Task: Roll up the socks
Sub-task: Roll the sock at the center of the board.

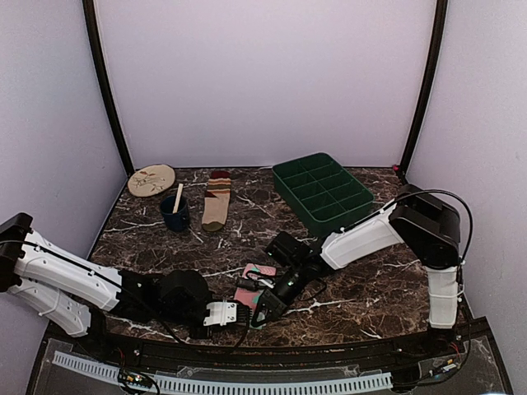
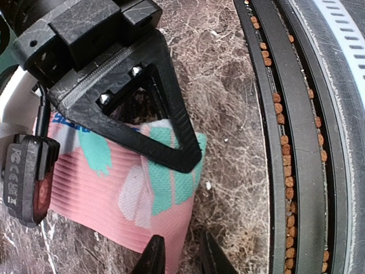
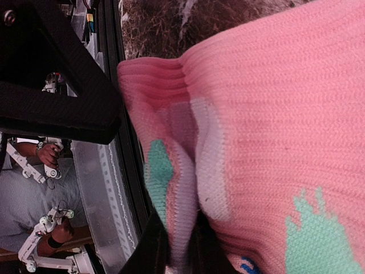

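The pink sock with teal and white marks lies on the marble near the front edge. My right gripper is shut, pinching a raised fold of the pink sock near its end. It shows in the top view over the sock's near end. My left gripper is open a little, its jaws astride the sock's near edge, with marble showing between them. It sits low at the sock's left in the top view. The tan striped sock lies flat at the back.
A dark blue cup with a wooden stick stands left of the tan sock. A round beige plate lies at the back left. A green compartment tray stands at the back right. The table's black front rail runs close by.
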`<action>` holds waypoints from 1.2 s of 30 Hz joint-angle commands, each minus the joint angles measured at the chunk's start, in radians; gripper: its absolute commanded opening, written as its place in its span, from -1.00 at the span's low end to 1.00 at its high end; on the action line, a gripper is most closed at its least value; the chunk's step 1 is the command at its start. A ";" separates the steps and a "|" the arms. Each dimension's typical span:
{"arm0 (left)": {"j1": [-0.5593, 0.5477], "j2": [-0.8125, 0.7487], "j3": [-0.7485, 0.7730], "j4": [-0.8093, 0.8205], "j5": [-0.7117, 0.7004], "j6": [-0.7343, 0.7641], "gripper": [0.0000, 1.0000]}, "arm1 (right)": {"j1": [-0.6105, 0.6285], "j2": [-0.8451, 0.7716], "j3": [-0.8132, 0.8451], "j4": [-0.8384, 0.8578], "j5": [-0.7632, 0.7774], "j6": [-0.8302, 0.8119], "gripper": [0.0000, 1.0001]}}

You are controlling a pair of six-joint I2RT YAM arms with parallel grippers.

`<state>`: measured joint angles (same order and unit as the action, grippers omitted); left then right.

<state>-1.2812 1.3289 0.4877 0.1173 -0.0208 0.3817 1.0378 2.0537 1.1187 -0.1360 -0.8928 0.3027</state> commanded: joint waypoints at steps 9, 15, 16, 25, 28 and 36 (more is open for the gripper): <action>-0.005 0.050 0.027 0.017 0.007 0.066 -0.51 | -0.011 -0.009 -0.035 0.003 0.022 0.038 -1.00; -0.006 0.071 0.026 0.034 -0.021 0.079 -0.48 | -0.014 -0.008 -0.040 0.011 0.010 0.041 -1.00; -0.005 0.078 0.027 0.035 -0.021 0.081 -0.47 | -0.013 -0.009 -0.040 0.011 0.008 0.041 -1.00; -0.005 0.123 0.036 0.047 -0.029 0.111 -0.47 | -0.019 -0.006 -0.038 0.008 -0.012 0.040 -1.00; -0.005 0.129 0.038 0.061 -0.050 0.126 -0.47 | -0.019 -0.003 -0.035 -0.001 -0.015 0.032 -1.00; -0.004 0.145 0.040 0.091 -0.099 0.165 -0.42 | -0.021 0.005 -0.033 -0.001 -0.030 0.030 -1.00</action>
<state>-1.2827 1.4605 0.5083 0.1905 -0.0837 0.5156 1.0229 2.0521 1.0992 -0.1101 -0.9237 0.3347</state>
